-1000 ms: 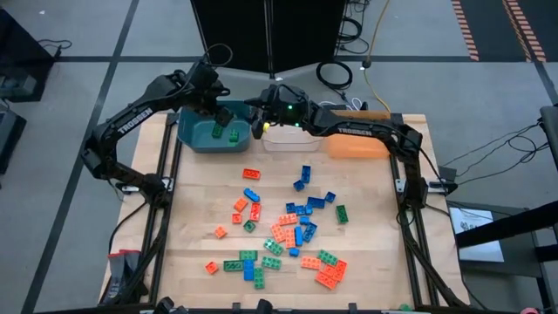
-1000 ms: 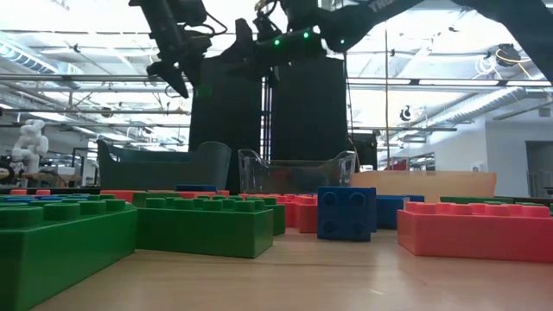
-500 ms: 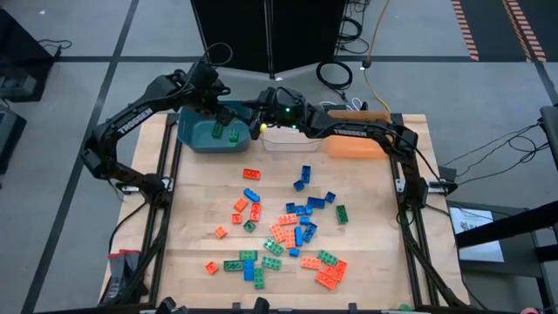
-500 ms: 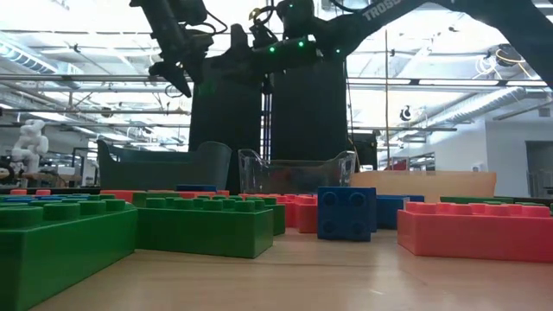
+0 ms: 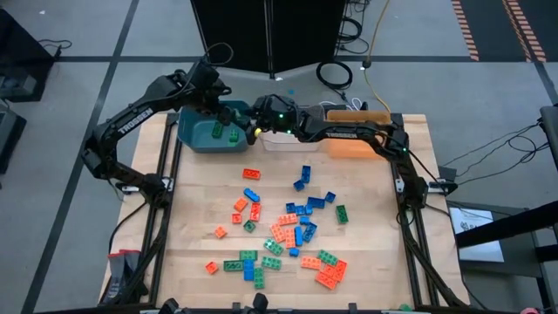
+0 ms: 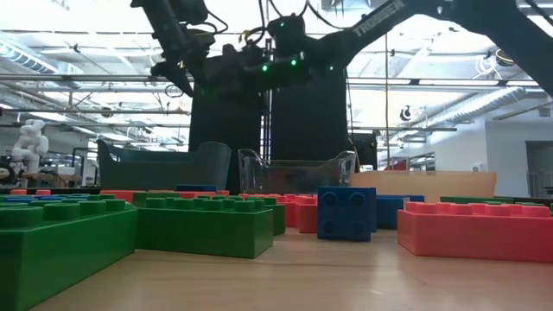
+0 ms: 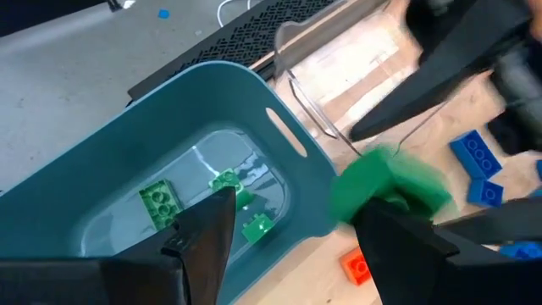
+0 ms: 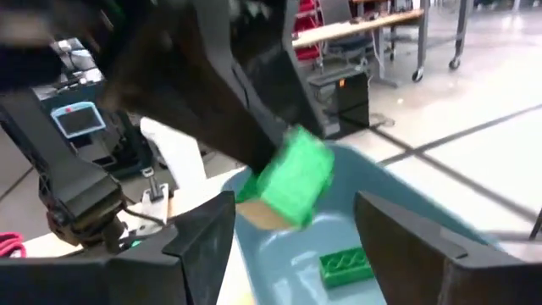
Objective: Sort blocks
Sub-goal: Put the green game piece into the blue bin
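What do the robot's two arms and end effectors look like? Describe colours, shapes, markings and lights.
Both arms are dark, jointed tubes with white TROSSEN lettering. The left end effector and right end effector each have two dark, tapered fingers. Green lights glow on the right wrist.
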{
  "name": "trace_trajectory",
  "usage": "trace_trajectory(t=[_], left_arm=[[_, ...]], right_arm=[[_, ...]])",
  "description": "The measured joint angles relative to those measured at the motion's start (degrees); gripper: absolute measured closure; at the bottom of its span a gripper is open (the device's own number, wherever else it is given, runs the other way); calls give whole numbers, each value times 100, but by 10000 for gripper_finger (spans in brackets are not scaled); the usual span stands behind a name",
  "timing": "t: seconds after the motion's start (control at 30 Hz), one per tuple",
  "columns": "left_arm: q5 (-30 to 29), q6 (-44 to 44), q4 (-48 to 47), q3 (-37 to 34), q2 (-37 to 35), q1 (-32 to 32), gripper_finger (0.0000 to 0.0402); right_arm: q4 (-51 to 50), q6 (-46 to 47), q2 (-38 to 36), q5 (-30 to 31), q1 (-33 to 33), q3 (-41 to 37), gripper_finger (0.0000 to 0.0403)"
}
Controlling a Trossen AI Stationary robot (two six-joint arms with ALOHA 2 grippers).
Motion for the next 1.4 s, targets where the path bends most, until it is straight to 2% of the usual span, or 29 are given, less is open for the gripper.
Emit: trace_trajectory(t=[0.3,0.47,0.63,0.77,0.9,1.0,1.1,1.23,1.4], left_arm=[[-17,99,-141,4,0,-13,159],[-662,246,-261,4,0,37,159],[-753,160,-401,4,-2,63,159],[-617,158,-642,4,-2,23,159],[-397,163,-1198,4,-2,-73,159],[-271,167,-1598,-5,-4,-257,159],[-103,166,-1661,-153,-38,-639,159],[21,-163,-1355,-603,-172,-1492,159],[29,-1059,-616,-1562,-403,-2910,159]], right_arm=[[-90,350,84,-37,-92,-9,163],[-130,310,-1,-17,-103,75,163],[-558,169,-9,-50,-131,195,163],[-865,117,-244,-901,-141,192,163],[-2288,-722,-1143,-1933,-262,200,163],[-4162,-2020,-2005,-2057,-338,210,163],[-5896,-2854,-2765,-1855,-348,210,163],[-7508,-2754,-3603,-1792,-299,208,163],[-8812,-2282,-4373,-1799,60,203,163]])
